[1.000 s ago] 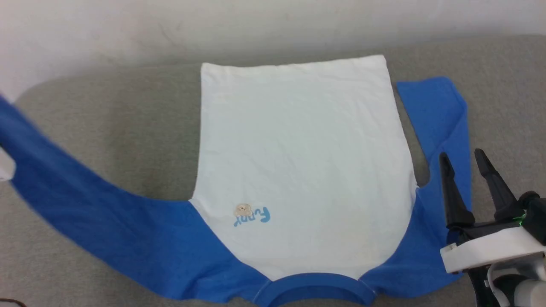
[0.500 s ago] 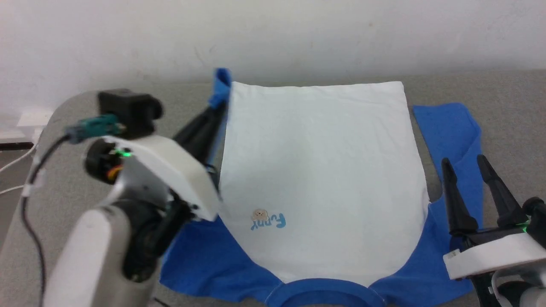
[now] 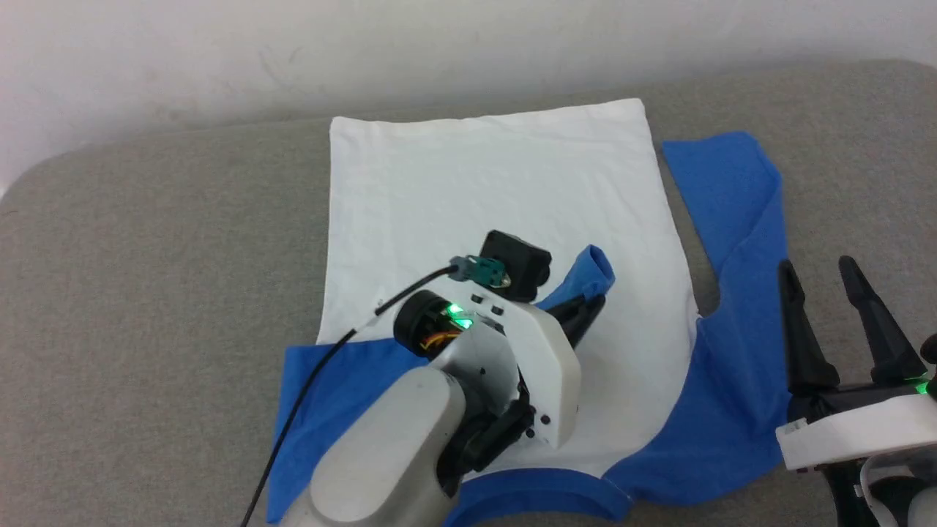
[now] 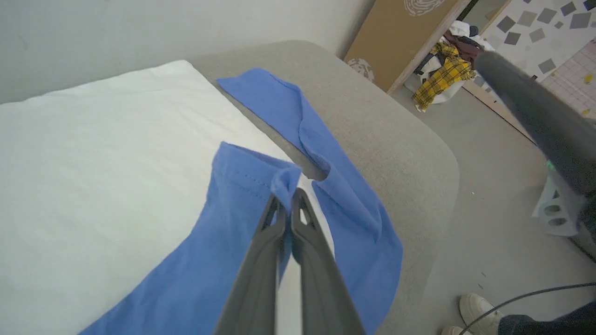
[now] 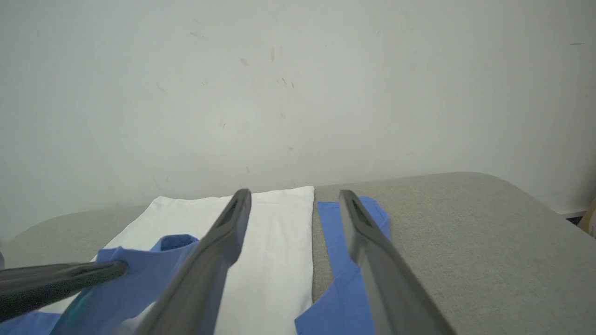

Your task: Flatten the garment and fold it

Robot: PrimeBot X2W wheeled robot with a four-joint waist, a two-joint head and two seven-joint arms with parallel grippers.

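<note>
**Robot pinches blue sleeve across white shirt**

The jaws of the left gripper (image 4: 286, 197) are clenched on the cuff (image 4: 285, 179) of the garment's left sleeve (image 3: 329, 380). They hold it over the white front of the garment (image 3: 476, 190), so the blue sleeve runs slantwise across the chest from the shoulder. The pale forearm and wrist housing, with a green light and a dark cable, cover the lower middle of the shirt in the head view.

The jaws of the right gripper (image 3: 818, 267) stand spread and grasp nothing. They point away from the robot, beside the shirt's right shoulder and near the right sleeve (image 3: 739, 219). That sleeve lies flat on the grey padded tabletop (image 3: 146, 241), bent at the armpit, with its end alongside the white side edge.

The garment is spread in the middle of the tabletop. Its blue collar (image 3: 542, 494) is nearest the robot and its straight hem is toward the pale wall (image 3: 439, 44). The left wrist view shows a white shoe (image 4: 479, 309) on the floor beyond the tabletop's rounded corner.
</note>
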